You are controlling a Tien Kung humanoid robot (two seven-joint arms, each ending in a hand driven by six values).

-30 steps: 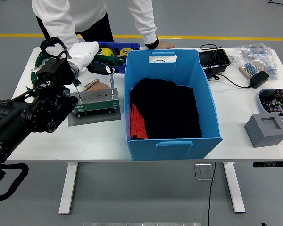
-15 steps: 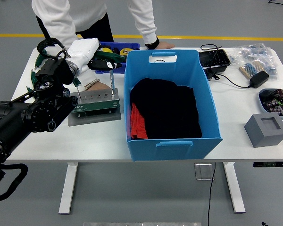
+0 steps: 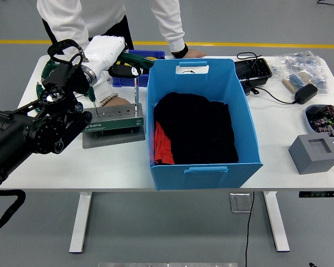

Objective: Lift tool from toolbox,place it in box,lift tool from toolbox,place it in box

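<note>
Screwdriver (image 3: 129, 71) with a black-and-green handle sits in the left hand (image 3: 103, 53), its thin shaft hanging down toward the grey tool stand (image 3: 112, 123) on the table (image 3: 172, 167). From this angle I cannot tell whether the tip has cleared the stand's holes or is just above them. If it has not, any sideways swing toward the blue box (image 3: 203, 122) would likely lever the shaft against the stand and drag or tip it. The white-gloved fingers (image 3: 112, 49) are curled over the handle's rear end, pressed together rather than spread, and how much of the handle they really enclose is hidden by the glove. Held that far back, the tool could pivot or slip as the arm moves, and the hanging shaft may strike the box's near wall, which stands just right of the fingers and rises almost to their height.

Behind the fingers lies a blue tray (image 3: 139, 58) of other tools, close enough for the handle to brush it. A person (image 3: 111, 16) stands beyond, leaning one hand (image 3: 192, 53) on the table's far edge, right of the fingers and behind the box; a wide swing could come near that arm. The right hand is out of view.
</note>
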